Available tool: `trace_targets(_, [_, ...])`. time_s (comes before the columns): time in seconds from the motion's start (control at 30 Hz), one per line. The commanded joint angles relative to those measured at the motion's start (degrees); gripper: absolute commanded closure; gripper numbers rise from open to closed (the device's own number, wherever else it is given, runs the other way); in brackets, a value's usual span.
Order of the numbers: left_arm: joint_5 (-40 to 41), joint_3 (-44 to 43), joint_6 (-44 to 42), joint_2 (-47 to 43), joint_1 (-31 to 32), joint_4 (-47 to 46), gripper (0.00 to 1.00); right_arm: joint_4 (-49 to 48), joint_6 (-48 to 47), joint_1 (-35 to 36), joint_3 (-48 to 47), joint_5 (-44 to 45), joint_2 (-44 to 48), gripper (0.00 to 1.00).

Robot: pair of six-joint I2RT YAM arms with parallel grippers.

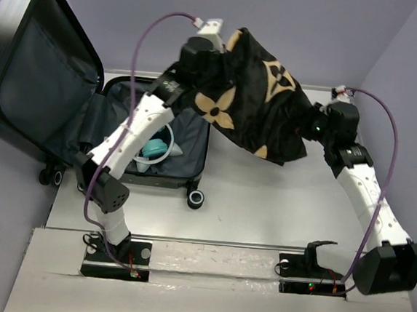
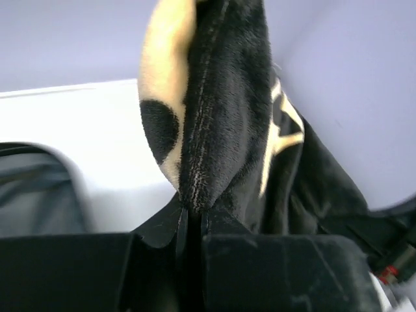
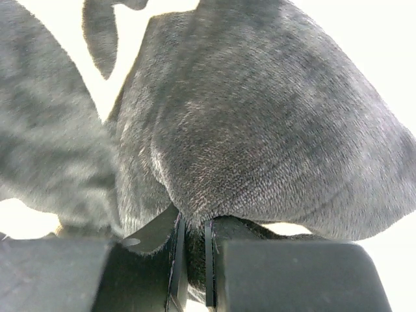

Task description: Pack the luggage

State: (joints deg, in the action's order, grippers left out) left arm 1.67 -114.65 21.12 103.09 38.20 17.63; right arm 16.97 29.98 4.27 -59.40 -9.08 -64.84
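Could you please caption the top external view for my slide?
Left gripper and right gripper hold the flower-print cloth aloft near the open luggage.

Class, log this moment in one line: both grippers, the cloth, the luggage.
left gripper: shut on cloth | right gripper: shut on cloth | cloth: held aloft between arms | luggage: open, cloth not yet inside

We see the luggage point(image 1: 48, 83) lying open at the far left of the table point(image 1: 263, 204). It is a small hard-shell suitcase. Its lid stands tilted up and back to the left, showing dark grey fabric lining and a ribbed silvery shell edge. The lower half lies flat, with black wheels point(image 1: 195, 198) at its near corners.
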Motion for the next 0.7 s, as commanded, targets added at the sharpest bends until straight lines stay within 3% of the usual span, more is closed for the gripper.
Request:
trace_targets(0.0, [3.2, 8.3, -1.1, -10.2, -10.1, 2.7, 0.94, -7.9, 4.2, 13.1, -12.9, -0.2, -9.1, 0.93])
trace_targets(0.13, [2.8, 13.4, -1.8, -17.5, -21.5, 4.9, 0.94, -11.0, 5.7, 24.7, -24.9, 0.0, -21.4, 0.93])
trace_targets(0.37, [-1.4, 20.5, -2.1, -20.5, -41.3, 4.3, 0.94, -15.2, 7.4, 33.2, -48.1, -8.8, -51.1, 0.93])
trace_targets(0.5, [-2.3, 27.3, -1.6, -19.4, -44.5, 1.2, 0.94, -14.8, 9.8, 34.3, -55.3, -11.6, -59.7, 0.93])
trace_targets(0.57, [1.3, 31.8, -0.9, -19.4, -46.1, -0.3, 0.94, -13.4, 9.8, 34.3, -57.0, -11.7, -63.6, 0.92])
trace_targets(0.63, [3.3, 34.2, -0.5, -19.1, -47.2, -2.1, 0.94, -11.0, 8.3, 34.9, -58.2, -12.1, -66.7, 0.69])
trace_targets(0.67, [3.9, 34.2, -0.6, -18.2, -47.2, -2.2, 0.87, -9.6, 7.6, 34.9, -59.0, -12.2, -67.5, 0.58])
